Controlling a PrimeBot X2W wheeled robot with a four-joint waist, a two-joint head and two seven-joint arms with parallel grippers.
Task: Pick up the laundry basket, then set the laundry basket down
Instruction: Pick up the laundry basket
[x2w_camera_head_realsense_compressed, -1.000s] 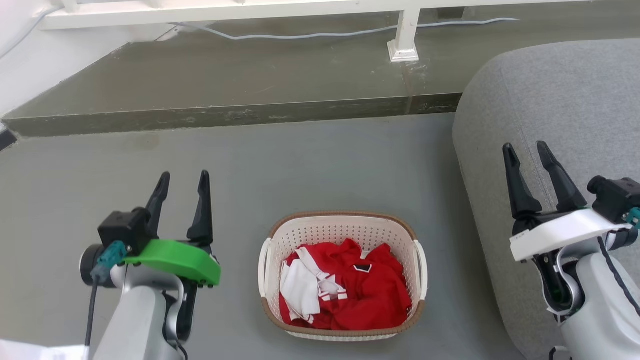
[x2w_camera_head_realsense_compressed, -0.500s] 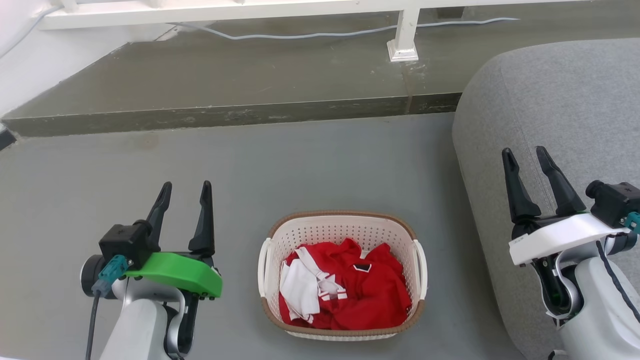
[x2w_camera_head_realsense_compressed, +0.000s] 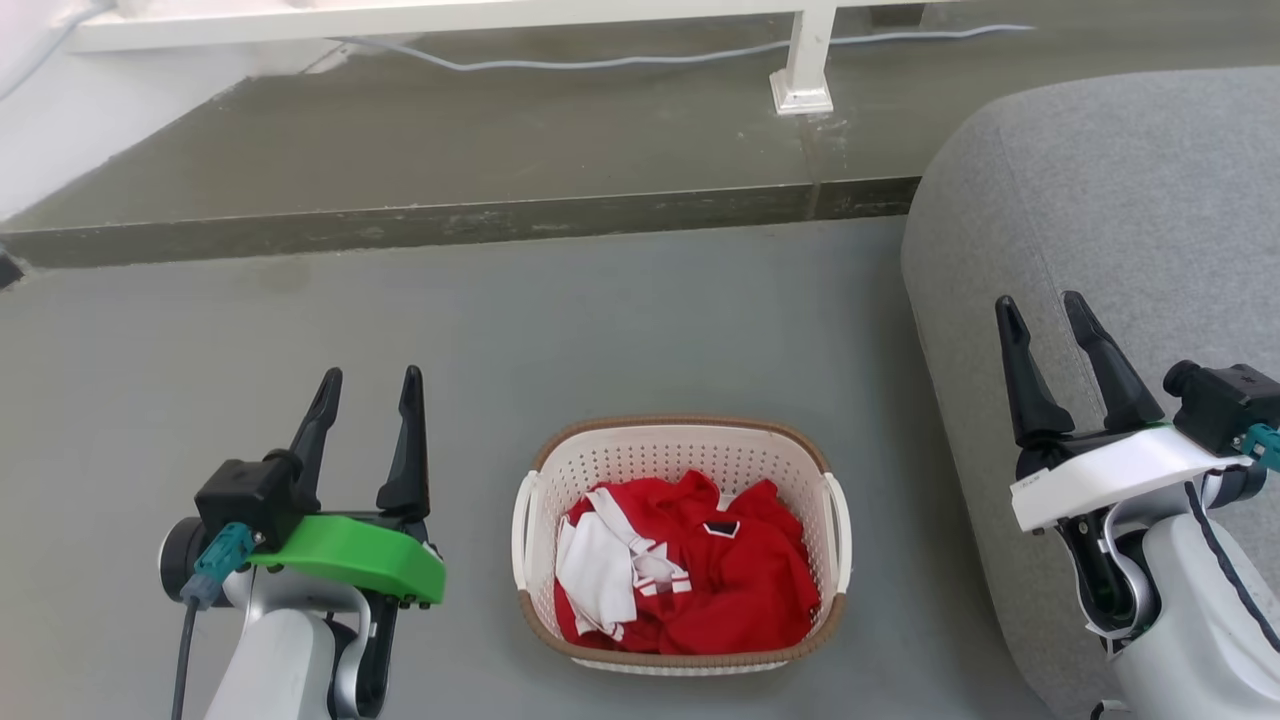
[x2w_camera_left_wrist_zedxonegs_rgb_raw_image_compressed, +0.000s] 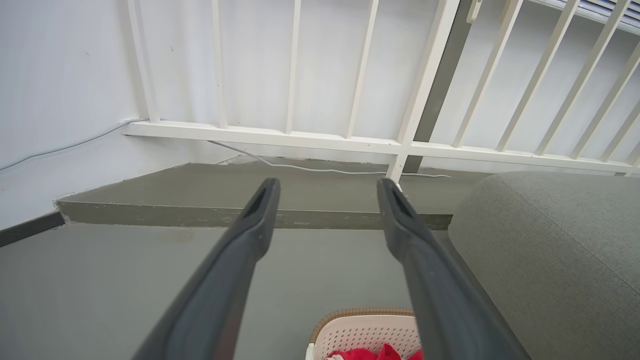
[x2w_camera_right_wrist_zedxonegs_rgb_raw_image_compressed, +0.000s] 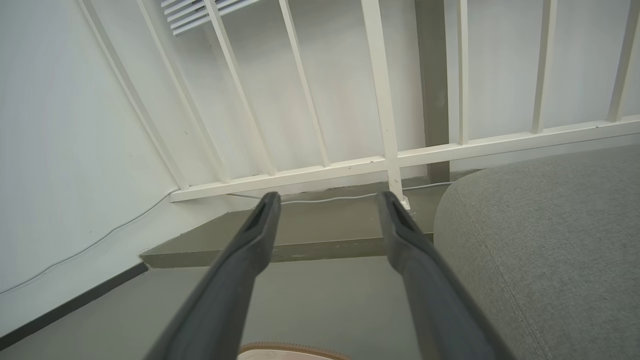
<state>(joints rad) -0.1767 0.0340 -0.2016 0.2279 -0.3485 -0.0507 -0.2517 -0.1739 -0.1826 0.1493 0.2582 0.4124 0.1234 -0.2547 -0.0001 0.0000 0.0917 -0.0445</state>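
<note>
The laundry basket (x2w_camera_head_realsense_compressed: 682, 458) stands upright on the grey floor (x2w_camera_head_realsense_compressed: 600, 320), cream-white and perforated, with a brown woven-look rim and a white loop handle (x2w_camera_head_realsense_compressed: 520, 512) on each short side. Inside it lies a crumpled red garment (x2w_camera_head_realsense_compressed: 735, 585) that covers most of the bottom and rises partway up the walls. A white cloth (x2w_camera_head_realsense_compressed: 592, 570) with red trim is bunched against the garment at the basket's left end. Nothing hangs over the rim. The left gripper (x2w_camera_head_realsense_compressed: 370, 375) hovers to the left of the basket, well apart from it, its jaws spread wide and holding nothing. In the left wrist view the same gripper (x2w_camera_left_wrist_zedxonegs_rgb_raw_image_compressed: 327, 185) shows the basket's far rim (x2w_camera_left_wrist_zedxonegs_rgb_raw_image_compressed: 365, 335) below and between its fingers. The right gripper (x2w_camera_head_realsense_compressed: 1038, 302) hangs to the right of the basket, over the grey sofa (x2w_camera_head_realsense_compressed: 1100, 200), jaws likewise wide and empty. In the right wrist view, a sliver of the brown rim (x2w_camera_right_wrist_zedxonegs_rgb_raw_image_compressed: 290, 350) shows at the bottom edge. Beyond the basket a raised step (x2w_camera_head_realsense_compressed: 450, 150) crosses the floor, with a pale cable (x2w_camera_head_realsense_compressed: 600, 62) lying along it under a white railing (x2w_camera_left_wrist_zedxonegs_rgb_raw_image_compressed: 350, 142).
</note>
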